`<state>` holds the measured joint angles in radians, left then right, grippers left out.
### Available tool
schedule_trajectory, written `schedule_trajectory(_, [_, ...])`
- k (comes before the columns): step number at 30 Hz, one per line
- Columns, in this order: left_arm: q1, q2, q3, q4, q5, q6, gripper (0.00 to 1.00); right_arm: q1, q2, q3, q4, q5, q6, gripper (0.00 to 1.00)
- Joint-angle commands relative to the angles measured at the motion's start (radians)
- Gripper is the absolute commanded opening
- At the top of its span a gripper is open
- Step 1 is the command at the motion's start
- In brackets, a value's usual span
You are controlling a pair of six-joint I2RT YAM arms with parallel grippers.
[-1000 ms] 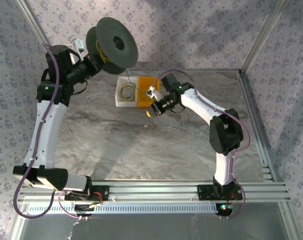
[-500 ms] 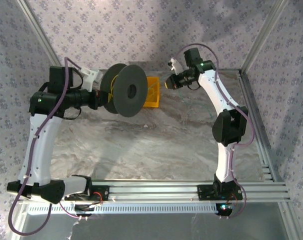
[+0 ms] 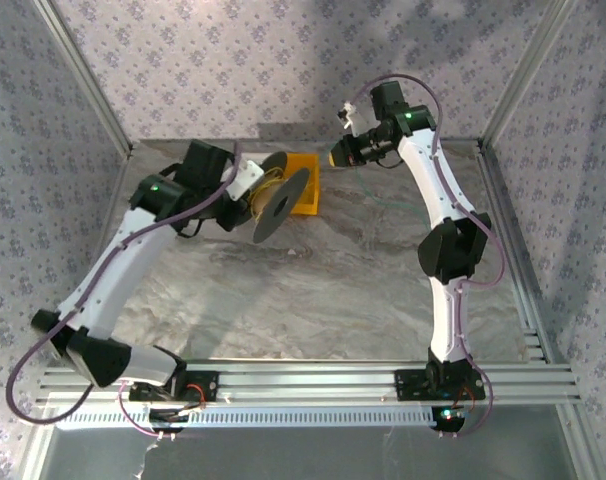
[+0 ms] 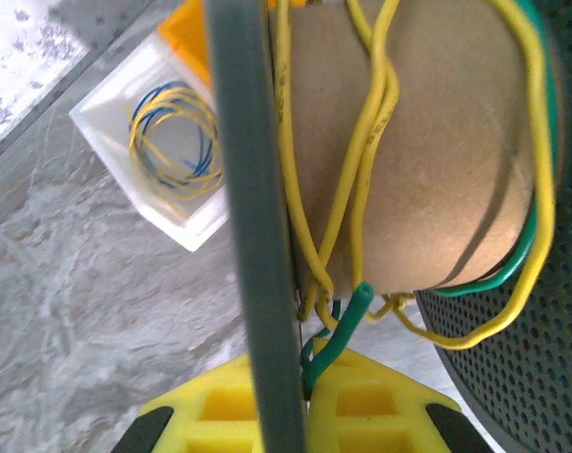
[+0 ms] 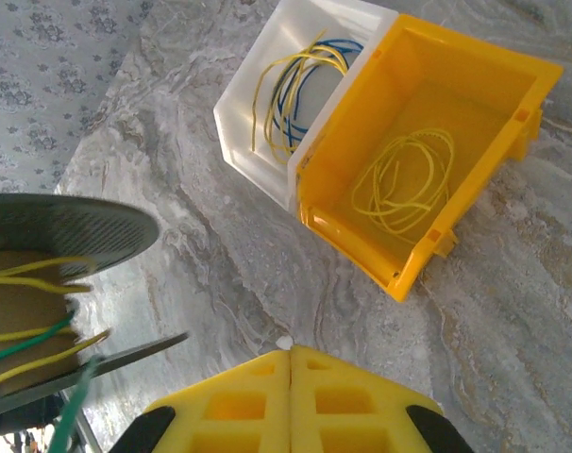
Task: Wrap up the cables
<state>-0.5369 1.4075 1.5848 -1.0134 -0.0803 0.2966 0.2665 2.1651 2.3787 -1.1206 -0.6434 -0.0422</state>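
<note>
L tool: left gripper [image 4: 295, 373] clamped on spool [image 3: 283, 203] flange.
R tool: right gripper [image 5: 291, 370] closed, empty.
Cables: yellow + green cables [image 4: 361, 189] wound on core.
Change: spool came down beside yellow bin [image 5: 475, 75] and R arm lifted, so prob. next cable due.

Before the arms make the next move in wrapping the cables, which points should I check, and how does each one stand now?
1. Left gripper grips the spool flange: ok, shut on it.
2. Right gripper holds a cable: not ok, fingers shut together, nothing between.
3. Yellow cable tight on the core: not ok, loops hang slack.
4. Green cable end secured: not ok, it sticks out free.
5. Bins emptied: not ok, a yellow coil in the yellow bin, a yellow-blue coil in the white bin.
</note>
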Motion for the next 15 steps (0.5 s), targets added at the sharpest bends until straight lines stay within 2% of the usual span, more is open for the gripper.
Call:
schedule_trajectory(1, [-0.013,0.049,-0.045,-0.328,-0.298,0.105,0.0,-0.045,-0.019,0.101,0.044,0.024,0.056,0.0])
schedule_trajectory(5, [-0.025,0.086,-0.031,-0.318,-0.353,0.113,0.0,-0.026,-0.023,0.149,0.01,0.024,0.045,0.0])
schedule_trajectory(9, [-0.047,0.065,0.001,-0.284,-0.359,0.127,0.0,-0.032,-0.033,0.139,0.01,0.034,0.045,0.0])
schedule_trajectory(15, [-0.079,0.099,-0.002,-0.3,-0.459,0.15,0.0,-0.016,-0.053,0.174,0.077,-0.013,0.099,0.0])
